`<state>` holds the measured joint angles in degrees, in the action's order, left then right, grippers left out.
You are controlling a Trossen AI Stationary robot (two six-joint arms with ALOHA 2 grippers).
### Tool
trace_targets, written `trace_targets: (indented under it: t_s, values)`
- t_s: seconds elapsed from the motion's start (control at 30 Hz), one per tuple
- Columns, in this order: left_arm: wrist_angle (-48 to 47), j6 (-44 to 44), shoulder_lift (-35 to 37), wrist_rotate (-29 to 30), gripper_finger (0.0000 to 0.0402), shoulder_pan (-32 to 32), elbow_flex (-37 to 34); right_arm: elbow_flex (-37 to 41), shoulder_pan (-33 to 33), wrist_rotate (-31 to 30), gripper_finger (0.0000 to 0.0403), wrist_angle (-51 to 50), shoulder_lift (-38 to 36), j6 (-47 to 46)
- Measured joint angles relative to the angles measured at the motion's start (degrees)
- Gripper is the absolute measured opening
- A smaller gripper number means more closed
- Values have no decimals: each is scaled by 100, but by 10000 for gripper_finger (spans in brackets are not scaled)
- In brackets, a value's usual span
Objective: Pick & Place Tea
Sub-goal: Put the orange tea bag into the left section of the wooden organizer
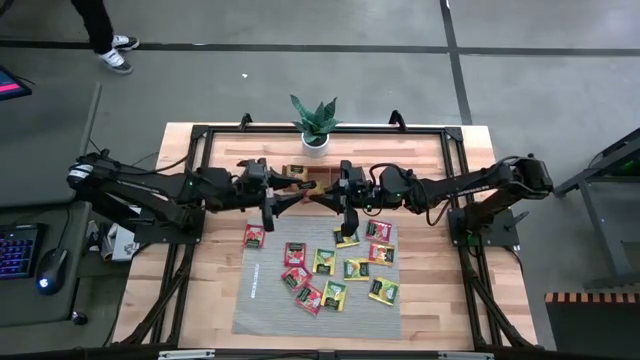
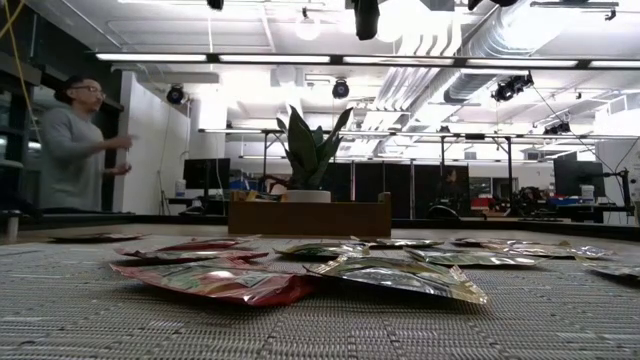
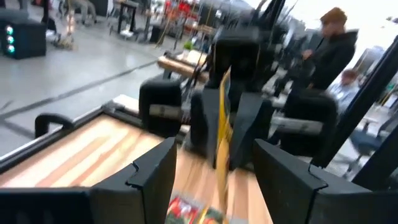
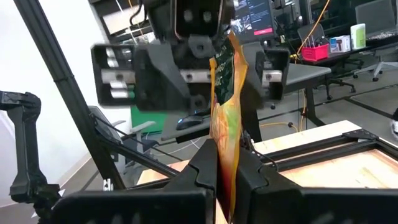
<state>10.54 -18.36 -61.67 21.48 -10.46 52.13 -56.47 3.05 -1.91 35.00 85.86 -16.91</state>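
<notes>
Tea sachets point(image 1: 322, 272) lie scattered flat on the grey ribbed mat point(image 1: 262, 300) nearest me, red, yellow and green, some overlapping. Above the mat's far edge, my right gripper point(image 4: 226, 163) is clenched on a yellow sachet point(image 4: 225, 106), holding it upright by its lower edge. It stands without drooping, so I judge these foil packets light and fairly stiff, but thin and probably slick; an edge pinch looks like the sensible hold. Facing it, my left gripper point(image 3: 214, 168) has its fingers point(image 3: 152, 169) spread apart with nothing between them, the yellow sachet hanging just beyond. Behind both grippers sits the wooden tray point(image 1: 305, 176), then a potted plant point(image 1: 314, 122) at the table's far edge. Farther off, a person point(image 2: 75, 150) stands in the room.
</notes>
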Motion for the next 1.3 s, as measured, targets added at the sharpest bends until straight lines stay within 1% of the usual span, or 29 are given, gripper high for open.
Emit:
trace_targets:
  t_s: [0.17,0.3,0.5,0.8,0.97,1.13,1.3]
  values:
    - [3,10,-42,47,206,0,9,-4,0,0,7,-1,2,-1]
    - [64,10,-31,52,187,1,9,-4,0,2,7,-13,2,-2]
    - [53,10,-31,165,125,0,9,-4,0,2,7,-24,2,-2]
    - [53,9,-31,250,10,0,9,-4,-4,38,7,-48,4,20]
    - [44,10,-31,463,2,-2,9,-5,-7,82,8,-61,4,17]
    - [-33,60,-33,660,1,-4,7,-15,-9,79,31,-167,4,-20]
    - [-94,64,-33,763,0,-2,7,-15,-9,133,36,-224,-9,-7]
